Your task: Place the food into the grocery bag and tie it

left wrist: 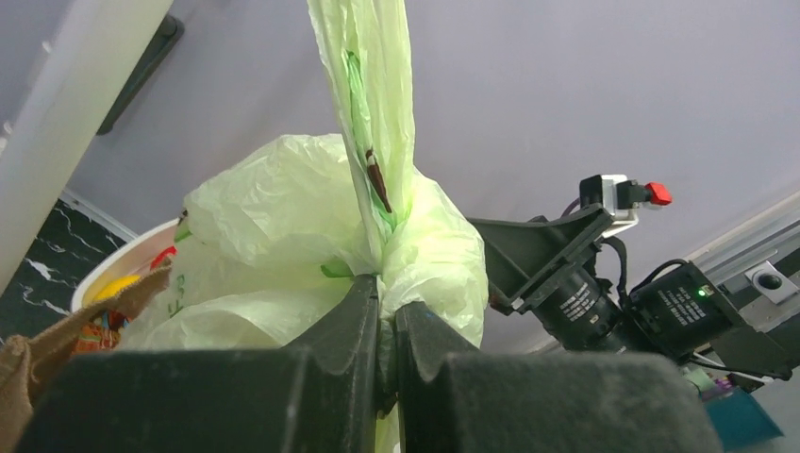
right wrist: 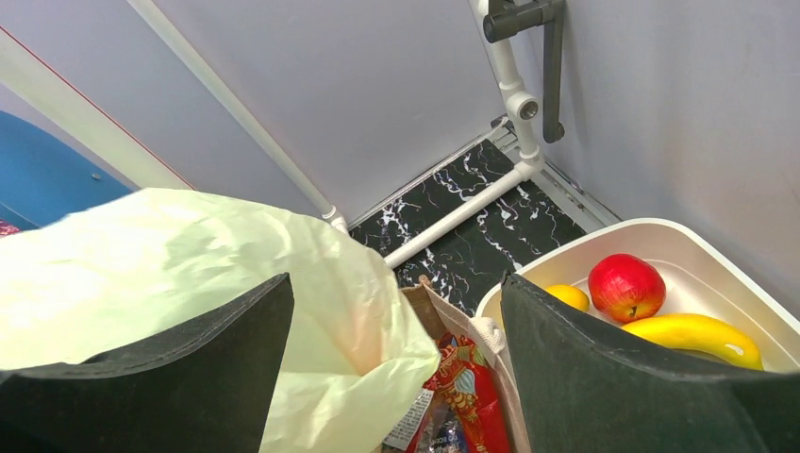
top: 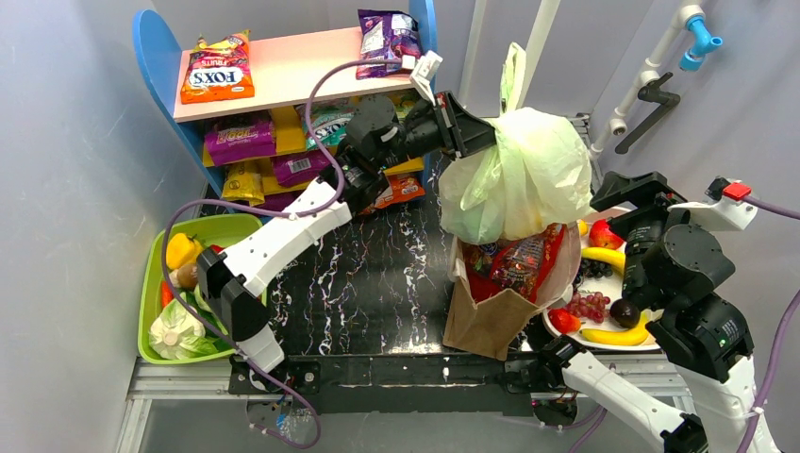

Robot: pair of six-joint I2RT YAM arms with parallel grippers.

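Arm bases sit at 6 o'clock on the near edge of the black marbled worktop [top: 368, 283].

At 8 o'clock is a square lime-green plastic bin [top: 149, 293]. It holds a yellow pepper [top: 182, 250] and a pale green cabbage [top: 177, 335].

At 5 o'clock a stiff brown paper bag [top: 491, 321] stands upright with its mouth open and red snack packets [top: 519, 264] showing in it. Just beside it at 4 o'clock is a white plastic tray [right wrist: 703, 274] with yellow bananas [top: 613, 335], dark red grapes [top: 590, 304] and a red apple [right wrist: 626, 286].

The right end effector [right wrist: 394, 283] has its fingers wide apart and holds nothing. It is raised at 3 o'clock of the large thin crinkly pale-green plastic grocery bag [top: 519, 175], close to it; I cannot tell whether they touch.

The grocery bag bulges and is held up over the paper bag's mouth, on the right side of the worktop. I cannot tell whether its underside rests on the paper bag. Its contents do not show through.

The left end effector [left wrist: 387, 307] has its fingers together, clamped on the bag's gathered, twisted neck from the 9 o'clock side. A handle strip [left wrist: 373, 75] stands straight up past the fingers.

Furthest away, at 11 o'clock, is a blue-sided shelf [top: 156, 57] with a pink top board and yellow lower boards. An orange sweet packet [top: 217, 71] and a purple packet [top: 389, 40] lie on top, with more packets on the tiers below.
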